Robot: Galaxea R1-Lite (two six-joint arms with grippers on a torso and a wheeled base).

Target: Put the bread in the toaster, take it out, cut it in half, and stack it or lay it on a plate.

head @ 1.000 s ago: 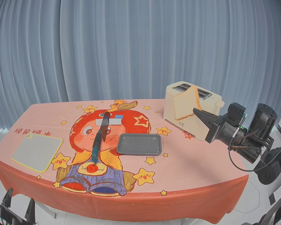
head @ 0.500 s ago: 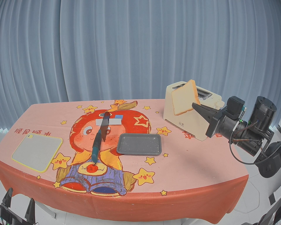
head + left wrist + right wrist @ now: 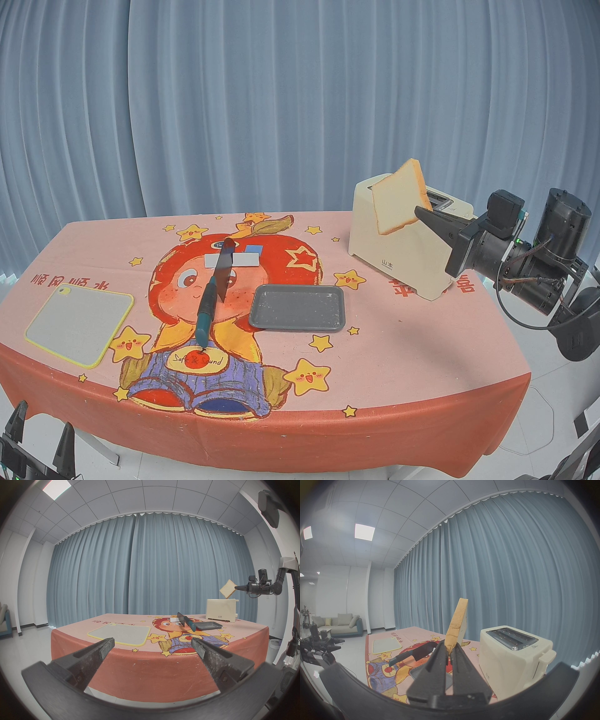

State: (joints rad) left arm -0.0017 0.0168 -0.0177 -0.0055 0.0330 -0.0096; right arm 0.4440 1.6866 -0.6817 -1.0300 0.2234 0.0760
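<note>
The bread (image 3: 399, 197) is held in the air just in front of the toaster (image 3: 400, 250), tilted and clear of the slots. It does not hang over a slot. It is pinched at one edge, near a corner, by the right gripper (image 3: 420, 215), whose fingers (image 3: 434, 667) are closed narrowly on the crust.

The slice is judged to be light, soft and easily dented. Little force should be needed, and a hard squeeze would likely crush the crumb or tear the corner. Held by so small a bite, it may swing or droop about the pinch point. The crust is the firmest part, so a hold along it, opposite the edge that enters the slot, is thought best. That would leave the free edge to go in first and keep the fingers off the toaster.

The left gripper (image 3: 152, 641) hangs well away from the toaster, low off the near edge of the worktop (image 3: 406, 350), with its fingers (image 3: 93, 655) spread wide on nothing.
</note>
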